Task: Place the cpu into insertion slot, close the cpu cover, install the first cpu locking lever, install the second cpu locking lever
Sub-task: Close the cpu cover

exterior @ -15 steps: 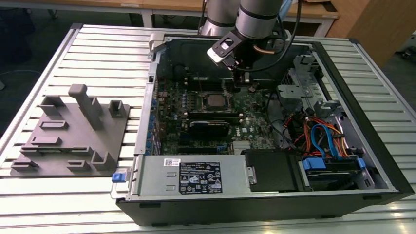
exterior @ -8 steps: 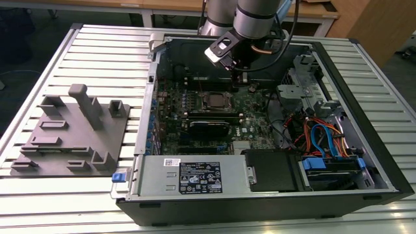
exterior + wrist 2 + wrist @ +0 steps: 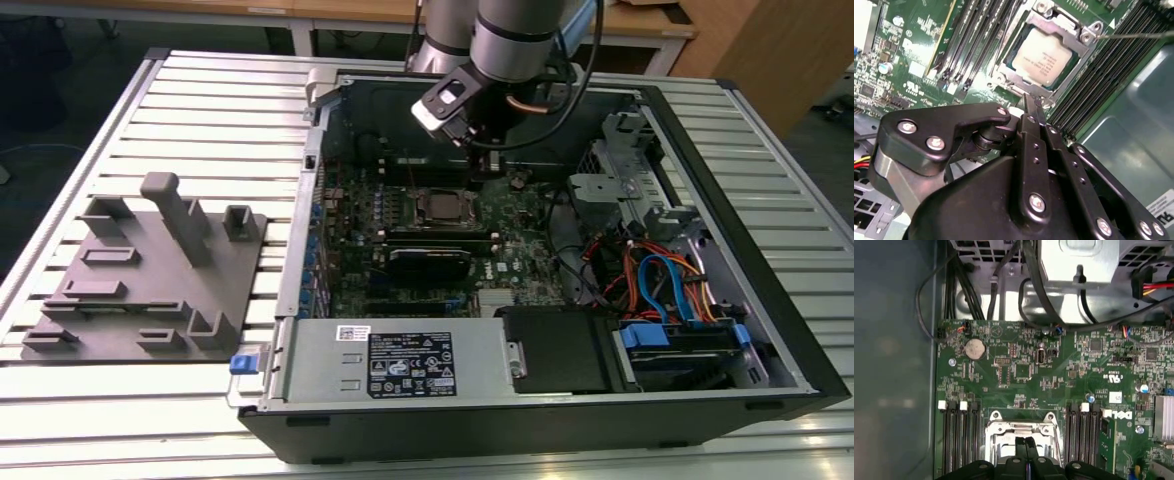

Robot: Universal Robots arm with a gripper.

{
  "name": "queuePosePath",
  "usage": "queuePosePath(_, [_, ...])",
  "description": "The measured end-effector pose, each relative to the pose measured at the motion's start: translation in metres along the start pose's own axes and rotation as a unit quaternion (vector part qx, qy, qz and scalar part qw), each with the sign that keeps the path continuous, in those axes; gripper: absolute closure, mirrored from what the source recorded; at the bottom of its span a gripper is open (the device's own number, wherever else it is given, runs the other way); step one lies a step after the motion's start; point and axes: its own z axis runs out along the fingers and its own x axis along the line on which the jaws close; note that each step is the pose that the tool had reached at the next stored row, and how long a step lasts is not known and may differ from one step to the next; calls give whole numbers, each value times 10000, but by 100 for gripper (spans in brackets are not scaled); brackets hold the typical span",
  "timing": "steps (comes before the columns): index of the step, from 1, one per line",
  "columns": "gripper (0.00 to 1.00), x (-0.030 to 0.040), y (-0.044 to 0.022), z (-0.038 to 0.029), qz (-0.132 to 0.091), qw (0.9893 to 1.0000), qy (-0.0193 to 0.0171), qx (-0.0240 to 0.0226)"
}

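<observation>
In the exterior view the arm [image 3: 514, 30] reaches down into an open computer case [image 3: 747, 300] lying on a slatted table [image 3: 200, 90], its wrist above the motherboard's socket [image 3: 438, 207]. A grey moulded fixture tray [image 3: 134, 270] sits well apart, toward the exterior view's left, and a tangle of blue and orange cables [image 3: 661, 285] lies toward that view's right.

In the second wrist view the gripper [image 3: 1030, 102] has its two thin tips pressed together with nothing between them, poised just beside the socket's near edge. The cpu [image 3: 1044, 57] lies flat in the socket, and the cpu cover [image 3: 1016, 80] is down around it, the pale metal top showing through its window. So placing and closing look done. One thin locking lever [image 3: 1139, 35] juts out sideways over the memory slots [image 3: 1104, 85], seemingly not latched; I cannot tell how the other lever stands.

In the first wrist view the closed tips sit over the cover's frame. A coin battery [image 3: 974, 348] and black cables [image 3: 1029, 295] lie beyond, clear of the socket
</observation>
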Motion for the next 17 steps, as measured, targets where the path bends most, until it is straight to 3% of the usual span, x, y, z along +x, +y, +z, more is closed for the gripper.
queuePosePath(7, [90,0,-70,22,-4,10000,3,0])
queuePosePath(17, [90,1,-81,28,-10,10000,5,-1])
